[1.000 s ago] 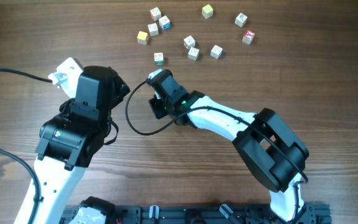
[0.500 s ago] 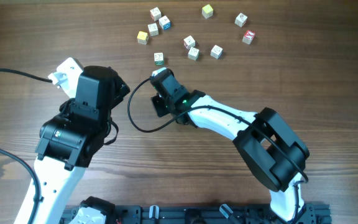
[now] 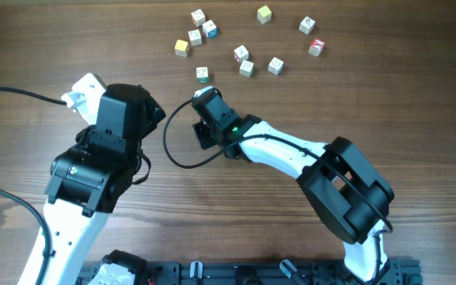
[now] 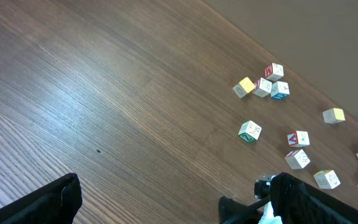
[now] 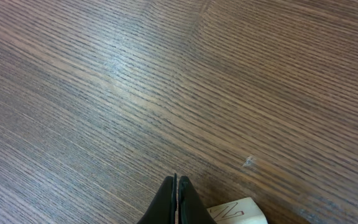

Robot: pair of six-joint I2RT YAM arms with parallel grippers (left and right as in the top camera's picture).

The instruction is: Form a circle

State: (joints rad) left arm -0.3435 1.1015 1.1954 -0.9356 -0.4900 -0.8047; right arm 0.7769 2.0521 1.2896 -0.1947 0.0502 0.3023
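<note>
Small wooden letter cubes lie scattered at the far side of the table; no circle shows among them. The green-marked cube (image 3: 202, 74) (image 4: 250, 131) sits near the arms, and a white one with black lines shows just right of my right gripper (image 5: 177, 182) (image 3: 203, 94). That gripper is shut with nothing between its fingers, low over the wood and just short of the cube. A yellow cube (image 3: 181, 47) and white cubes (image 3: 246, 68) lie further back. My left gripper (image 4: 176, 205) stands wide open over bare wood, empty, well left of the cubes.
More loose cubes spread along the far edge: a red one (image 3: 316, 47), a blue one (image 3: 210, 29), another yellow one (image 3: 264, 13). A black cable (image 3: 169, 150) loops between the two arms. The table (image 3: 386, 103) is dark wood.
My right gripper has crept slightly right, then stopped. The left arm and the cubes have not moved.
</note>
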